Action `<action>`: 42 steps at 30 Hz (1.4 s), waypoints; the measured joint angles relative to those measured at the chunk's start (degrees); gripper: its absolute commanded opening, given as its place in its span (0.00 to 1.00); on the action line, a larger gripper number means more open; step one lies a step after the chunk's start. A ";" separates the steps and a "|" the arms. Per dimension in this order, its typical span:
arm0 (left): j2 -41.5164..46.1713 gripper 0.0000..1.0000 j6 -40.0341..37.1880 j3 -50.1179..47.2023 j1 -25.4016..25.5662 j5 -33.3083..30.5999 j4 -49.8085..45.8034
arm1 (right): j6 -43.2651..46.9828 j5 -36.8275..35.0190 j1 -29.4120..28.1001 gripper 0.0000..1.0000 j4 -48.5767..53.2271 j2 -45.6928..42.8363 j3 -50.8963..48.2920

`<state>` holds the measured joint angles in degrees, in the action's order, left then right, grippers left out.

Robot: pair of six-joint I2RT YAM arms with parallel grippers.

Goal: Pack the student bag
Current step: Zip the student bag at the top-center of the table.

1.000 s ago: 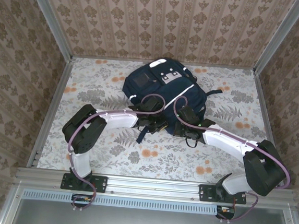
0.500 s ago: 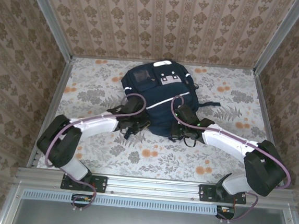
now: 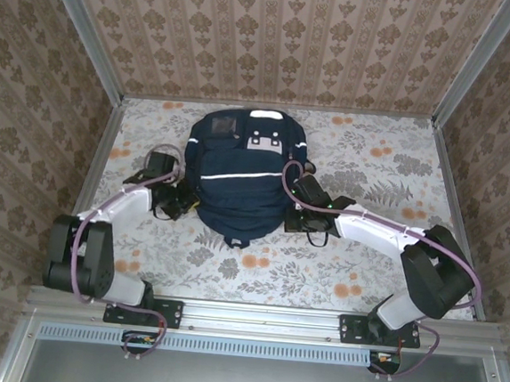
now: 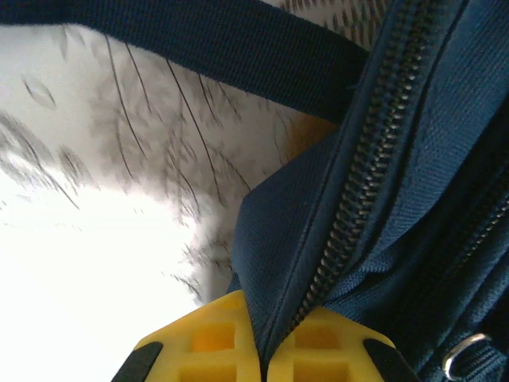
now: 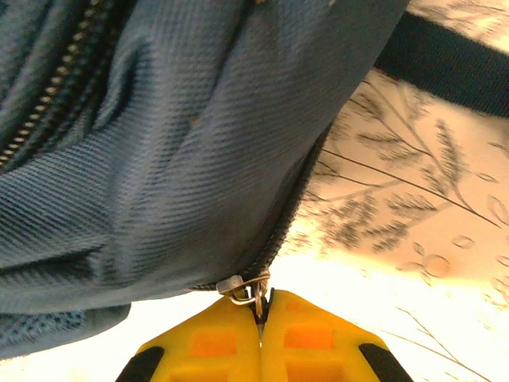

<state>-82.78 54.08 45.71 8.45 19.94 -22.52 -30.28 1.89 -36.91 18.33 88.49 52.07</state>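
Gripping, left: my left gripper [image 4: 262, 360] has its yellow pads pinched together on a fold of navy fabric of the student bag [image 3: 242, 185]. The fold sits right beside a line of zip teeth [image 4: 362, 191] and runs up out of the seam between the pads.
Gripping, right: my right gripper [image 5: 261, 338] has its pads pressed together on the metal zip pull [image 5: 248, 288], which hangs off the lower edge of the bag's side panel.
Bag position: it lies flat on the table [image 3: 365, 263], midway between the left and right edges and nearer the far edge than the near one. Its length runs from far to near.
Bag face: the front is up, with a white stripe [image 3: 238, 174] across it and pale patches [image 3: 264, 143] toward the far end.
Arms: on the overhead camera I see one arm coming in from each side. The left gripper is at the bag's left flank and the right gripper at its right flank, both beside the near half.
Straps: a dark strap [image 4: 199, 44] crosses above the tabletop in my left wrist view. A second strap [image 5: 453, 60] lies on the cloth in the right wrist view.
Table surface: a pale cloth with grey leaves and orange flowers. It is blurred and washed out under the left wrist camera.
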 measured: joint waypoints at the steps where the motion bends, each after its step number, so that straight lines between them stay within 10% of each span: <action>1: -1.70 0.00 -1.73 1.57 -1.18 0.52 -0.96 | 0.15 0.39 -0.28 0.00 -0.20 0.61 0.76; 4: -7.37 0.04 -7.10 6.99 -3.61 0.81 -3.48 | 0.37 0.94 -1.77 0.00 -0.39 2.91 3.50; 7: -10.29 0.48 -10.43 10.58 -4.52 -0.72 -5.03 | 0.33 0.90 -3.43 0.00 -0.09 5.27 6.29; 15: 0.15 0.62 -9.44 6.56 -1.88 -6.38 -5.97 | -0.11 0.24 -6.56 0.00 1.25 8.98 11.08; 26: 12.37 0.64 14.97 -5.42 27.23 -9.11 3.93 | -0.11 0.28 -6.86 0.00 1.57 10.25 11.74; 37: 3.89 0.70 23.61 2.14 37.94 -21.66 8.61 | -0.33 0.22 -6.82 0.00 1.62 10.16 11.72; 40: 1.31 0.57 24.96 3.26 38.38 -24.24 9.35 | -0.35 0.26 -6.56 0.00 1.66 10.01 11.72; 42: -0.70 0.32 25.75 3.45 38.62 -24.74 10.43 | -0.26 0.28 -6.67 0.00 1.64 10.01 11.72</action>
<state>-83.48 79.83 49.17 47.07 -4.80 -12.10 -30.55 2.17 -43.57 19.97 98.50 63.79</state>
